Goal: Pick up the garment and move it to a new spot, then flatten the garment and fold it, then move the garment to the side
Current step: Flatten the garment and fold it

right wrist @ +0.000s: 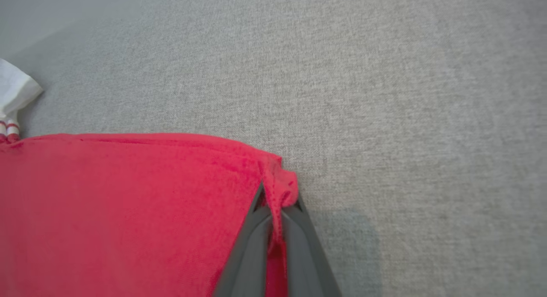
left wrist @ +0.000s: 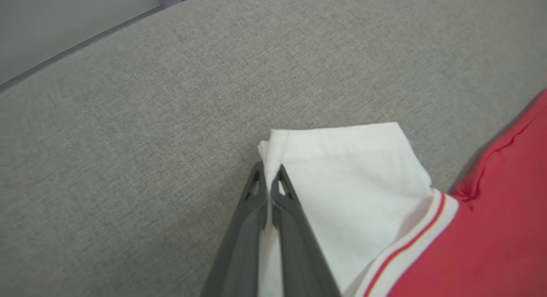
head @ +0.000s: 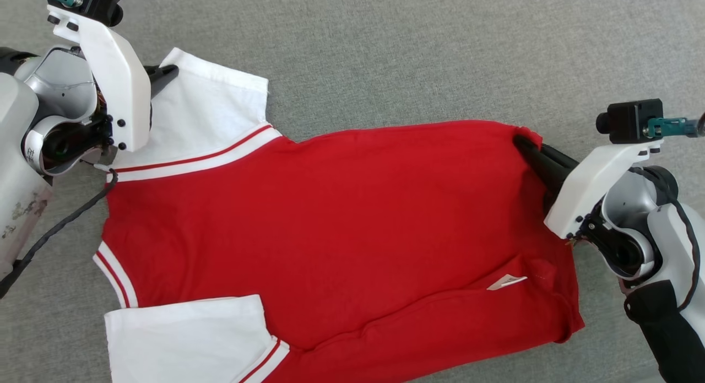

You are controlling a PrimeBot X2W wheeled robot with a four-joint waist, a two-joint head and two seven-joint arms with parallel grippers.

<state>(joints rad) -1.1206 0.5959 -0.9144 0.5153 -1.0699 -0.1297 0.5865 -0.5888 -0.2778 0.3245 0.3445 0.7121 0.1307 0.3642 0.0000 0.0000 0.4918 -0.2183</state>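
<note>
Grey fabric surface (head: 413, 52), red garment (head: 341, 217) spread out mid-frame, mostly flat. Your left gripper (left wrist: 269, 177) is clamped on the white sleeve (left wrist: 350, 177) corner, and your right gripper (right wrist: 277, 203) is pinching the hem corner (right wrist: 284, 183). I'd lift both together, keep that far edge taut, and bring it over evenly so the fold lands square.

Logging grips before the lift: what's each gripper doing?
Left gripper: shut on the white sleeve.
Right gripper: shut on the red hem corner.

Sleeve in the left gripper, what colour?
White sleeve; red-striped band at its seam. Best in left wrist view.
</note>
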